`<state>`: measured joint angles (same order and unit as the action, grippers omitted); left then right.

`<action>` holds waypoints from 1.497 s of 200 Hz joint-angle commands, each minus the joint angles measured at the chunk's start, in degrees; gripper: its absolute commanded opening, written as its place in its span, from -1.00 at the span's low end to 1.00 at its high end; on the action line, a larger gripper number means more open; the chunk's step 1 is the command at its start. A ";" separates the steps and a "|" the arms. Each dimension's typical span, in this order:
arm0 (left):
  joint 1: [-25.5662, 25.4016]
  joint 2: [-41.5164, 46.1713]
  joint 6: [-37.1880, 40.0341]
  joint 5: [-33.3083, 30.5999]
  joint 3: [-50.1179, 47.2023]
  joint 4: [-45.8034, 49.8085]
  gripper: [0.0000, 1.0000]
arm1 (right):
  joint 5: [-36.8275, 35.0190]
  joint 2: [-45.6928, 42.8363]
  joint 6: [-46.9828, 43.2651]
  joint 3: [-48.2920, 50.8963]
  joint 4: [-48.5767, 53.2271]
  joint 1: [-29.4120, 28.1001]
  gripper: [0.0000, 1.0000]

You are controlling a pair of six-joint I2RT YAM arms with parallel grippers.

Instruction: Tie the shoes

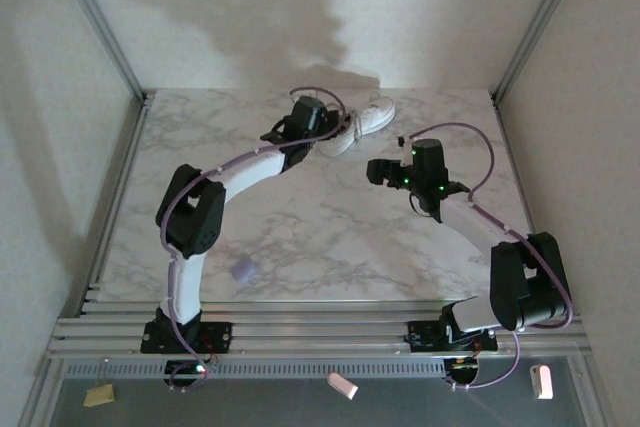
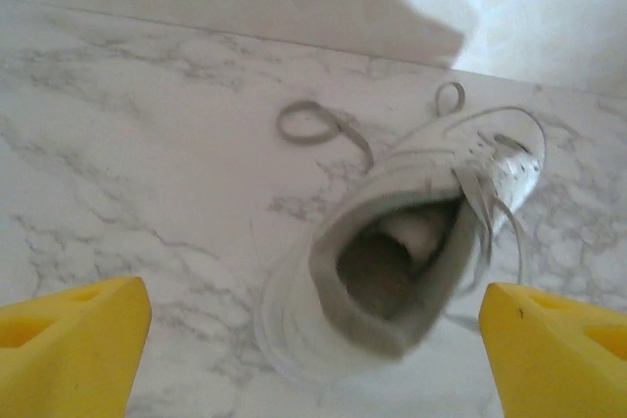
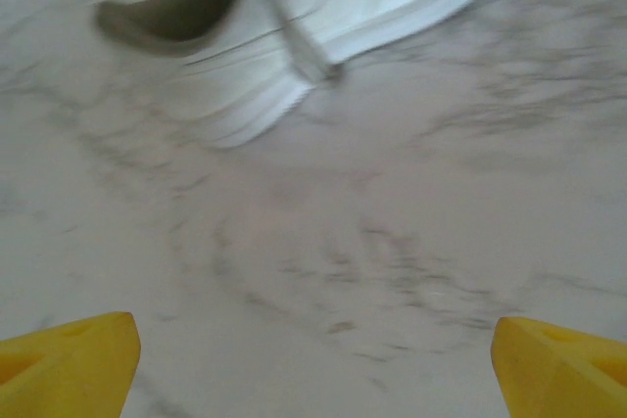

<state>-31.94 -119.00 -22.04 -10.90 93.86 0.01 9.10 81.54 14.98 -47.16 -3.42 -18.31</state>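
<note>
White sneaker (image 1: 364,123) lies at the far side of the worktop (image 1: 300,237), laces (image 2: 315,125) apparently loose and unknotted, left end effector (image 2: 313,351) and right end effector (image 3: 313,364) both spread apart and empty, all tying outstanding.

White sneaker (image 1: 368,119) far back on marble table (image 1: 300,237), left pincer (image 1: 330,127) beside it

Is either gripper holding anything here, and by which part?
Nothing is held. The left gripper is open, hovering by the heel opening of the sneaker without gripping it; the right gripper is open over the table.
</note>
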 commanded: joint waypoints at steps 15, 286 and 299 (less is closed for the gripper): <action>2.45 -8.28 0.08 3.23 10.52 10.85 0.67 | 2.86 -0.31 -1.36 -2.43 2.19 -0.94 0.85; 4.11 -25.52 9.39 9.93 39.94 42.88 0.14 | -11.03 -5.08 0.36 1.60 0.81 0.45 0.81; 4.15 -26.05 9.15 10.61 40.42 43.66 0.12 | -10.96 -5.02 0.35 1.48 0.78 0.46 0.81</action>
<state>-28.25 -142.19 -14.59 0.38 133.43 36.12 -0.47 76.14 14.63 -45.52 -2.72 -18.13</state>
